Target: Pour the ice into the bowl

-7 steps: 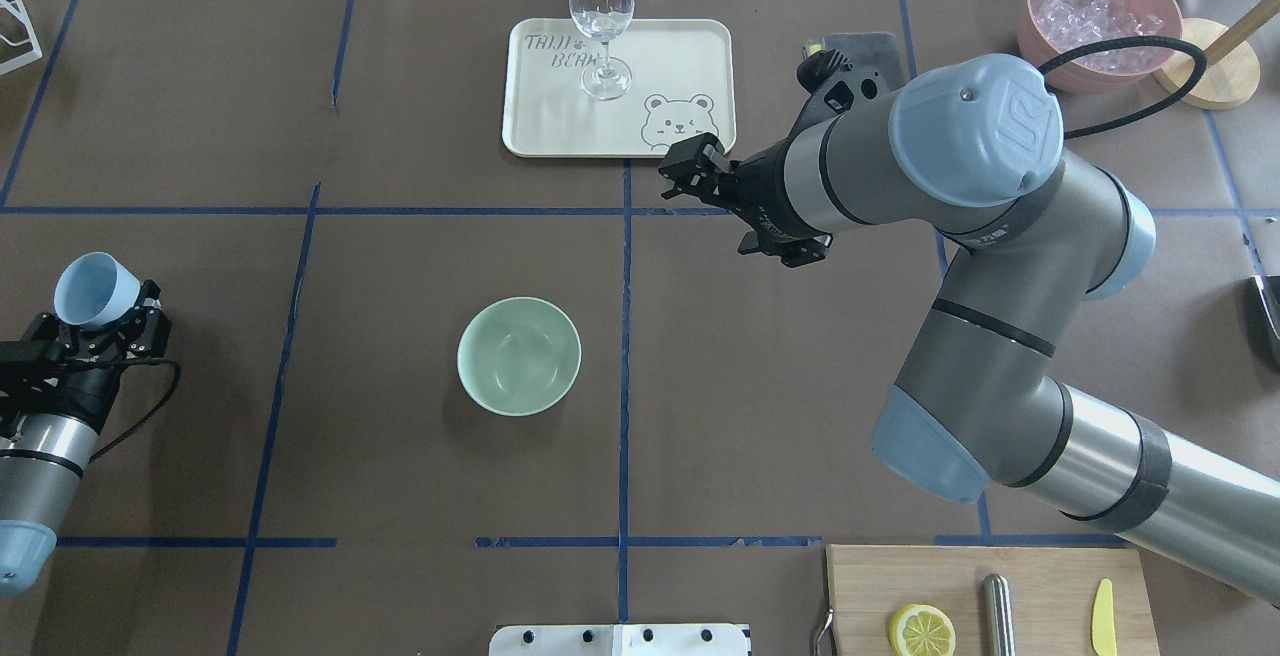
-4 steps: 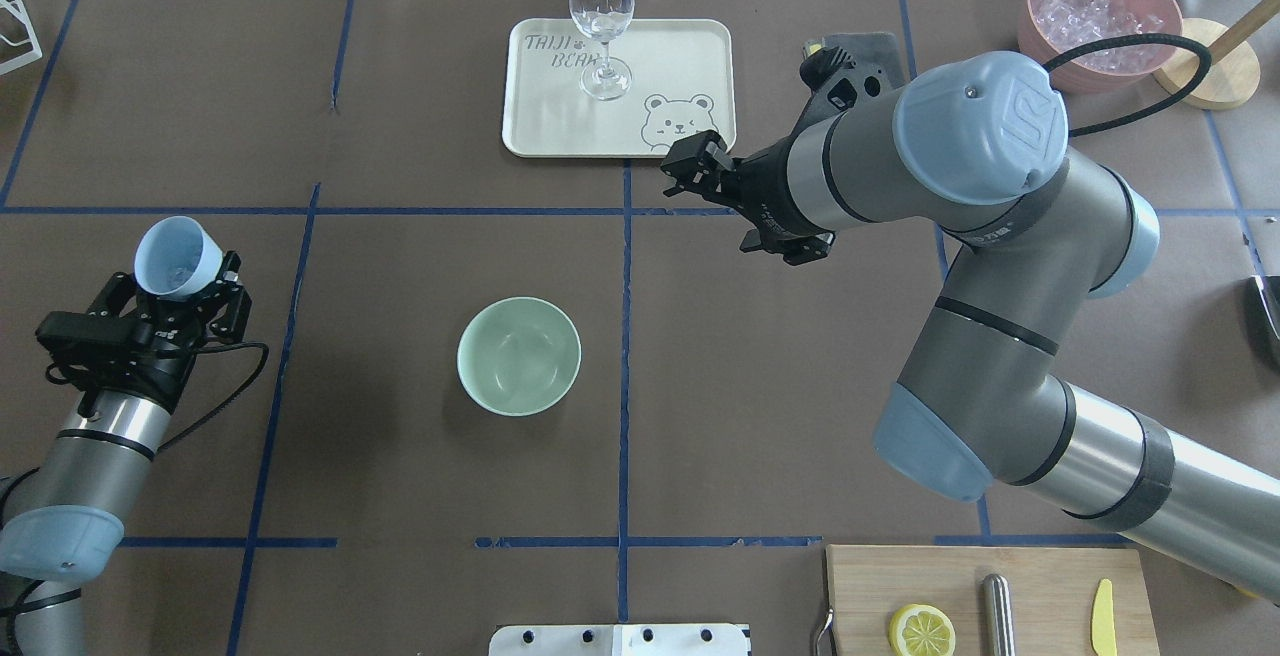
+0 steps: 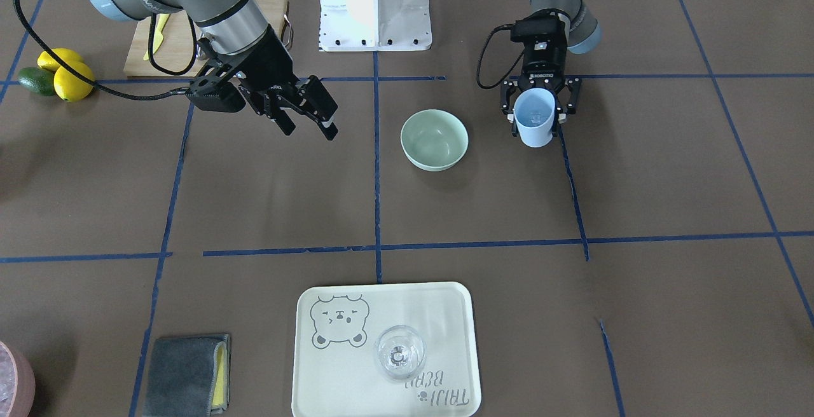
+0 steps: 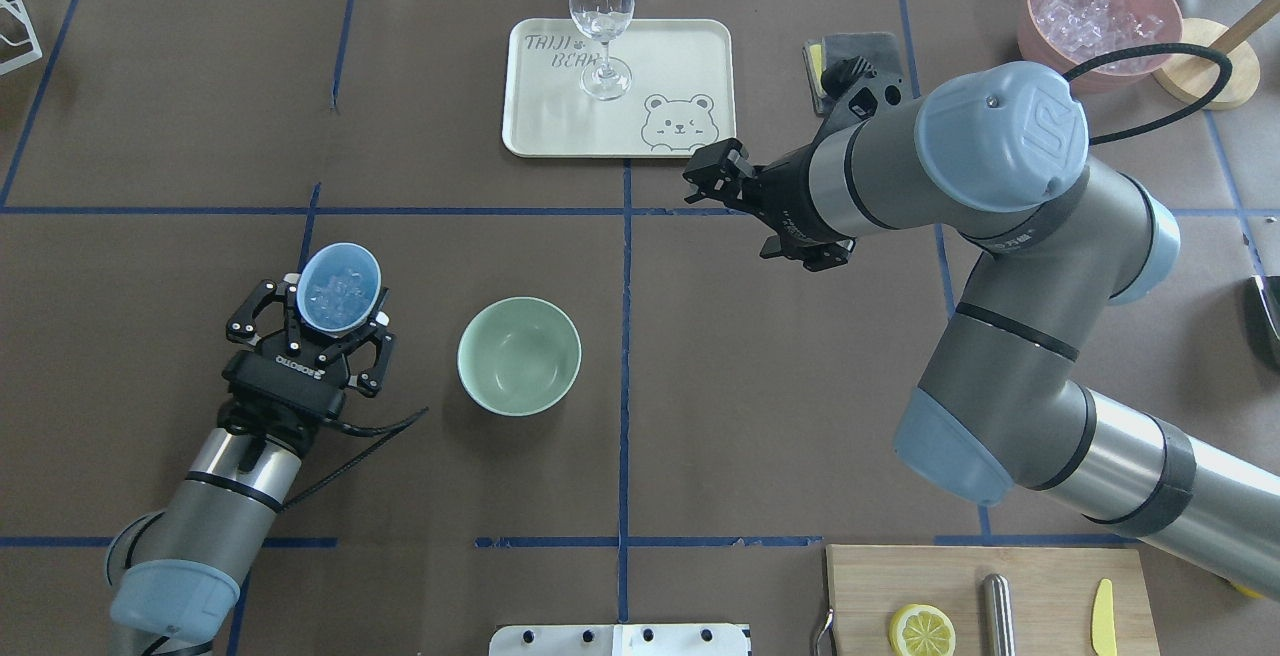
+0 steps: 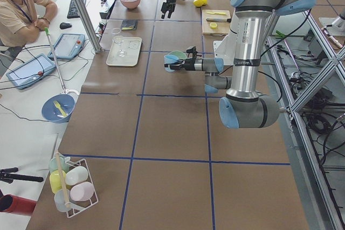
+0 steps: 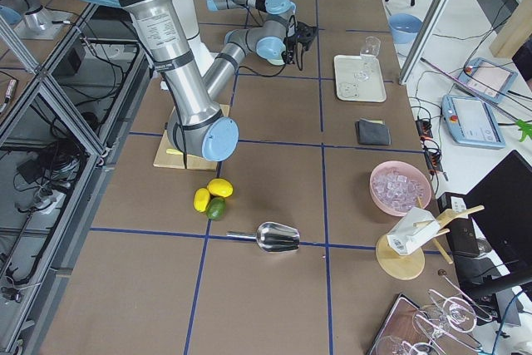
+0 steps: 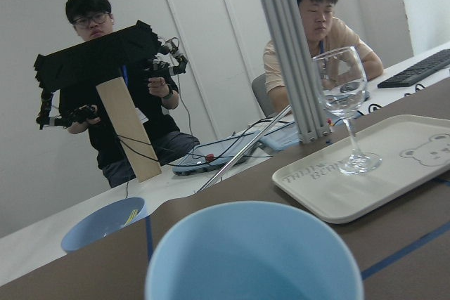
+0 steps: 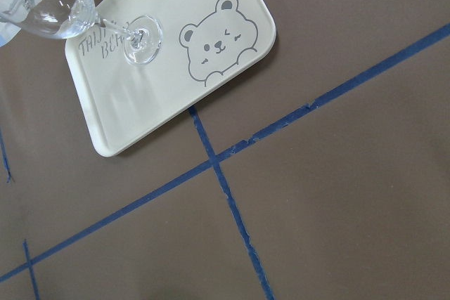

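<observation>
left gripper: clamped around a light blue cup
ice: clear cubes inside the held cup
bowl: on the table near the left gripper, toward the right arm, apart
right gripper: fingers spread wide, holding nothing

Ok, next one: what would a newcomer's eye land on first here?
In the overhead view the left hand grips a light blue cup of ice cubes, just left of the empty mint-green bowl at mid-table. The bulky right arm sprawls over the right half, the right hand open and empty near the bear-print tray.
</observation>
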You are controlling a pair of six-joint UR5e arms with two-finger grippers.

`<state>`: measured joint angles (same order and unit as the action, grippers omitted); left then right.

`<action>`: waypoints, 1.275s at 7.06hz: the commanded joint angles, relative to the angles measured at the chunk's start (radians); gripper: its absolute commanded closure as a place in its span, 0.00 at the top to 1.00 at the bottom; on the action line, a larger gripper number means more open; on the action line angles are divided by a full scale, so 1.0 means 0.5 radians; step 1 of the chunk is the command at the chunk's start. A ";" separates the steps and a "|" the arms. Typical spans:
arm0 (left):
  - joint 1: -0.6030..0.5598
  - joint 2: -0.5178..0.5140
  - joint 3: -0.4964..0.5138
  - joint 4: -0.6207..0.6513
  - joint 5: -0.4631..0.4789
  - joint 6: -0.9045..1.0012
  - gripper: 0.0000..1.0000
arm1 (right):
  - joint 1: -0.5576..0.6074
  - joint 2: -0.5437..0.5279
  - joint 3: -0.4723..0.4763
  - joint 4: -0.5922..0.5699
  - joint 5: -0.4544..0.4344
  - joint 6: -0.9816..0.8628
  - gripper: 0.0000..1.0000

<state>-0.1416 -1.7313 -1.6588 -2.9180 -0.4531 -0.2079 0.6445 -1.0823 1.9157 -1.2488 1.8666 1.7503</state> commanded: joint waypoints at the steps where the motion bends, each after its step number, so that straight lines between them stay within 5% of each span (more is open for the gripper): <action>1: 0.059 -0.053 -0.017 0.290 0.029 0.226 0.00 | 0.027 -0.041 0.004 0.000 0.010 -0.003 1.00; 3: 0.071 -0.169 -0.121 0.942 0.029 0.247 0.00 | 0.039 -0.081 0.004 0.000 0.007 -0.006 1.00; 4: 0.071 -0.298 -0.146 1.216 0.026 0.563 0.00 | 0.073 -0.084 0.004 0.000 0.022 -0.006 1.00; 7: 0.078 -0.326 -0.244 1.665 0.026 1.181 0.00 | 0.092 -0.084 0.000 0.000 0.016 -0.012 1.00; 9: 0.084 -0.357 -0.226 1.984 0.026 1.201 0.00 | 0.089 -0.112 0.001 0.000 0.010 -0.012 1.00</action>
<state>-0.1009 -1.8985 -1.7726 -2.0385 -0.4403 0.3721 0.6895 -1.1297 1.9157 -1.2487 1.8733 1.7442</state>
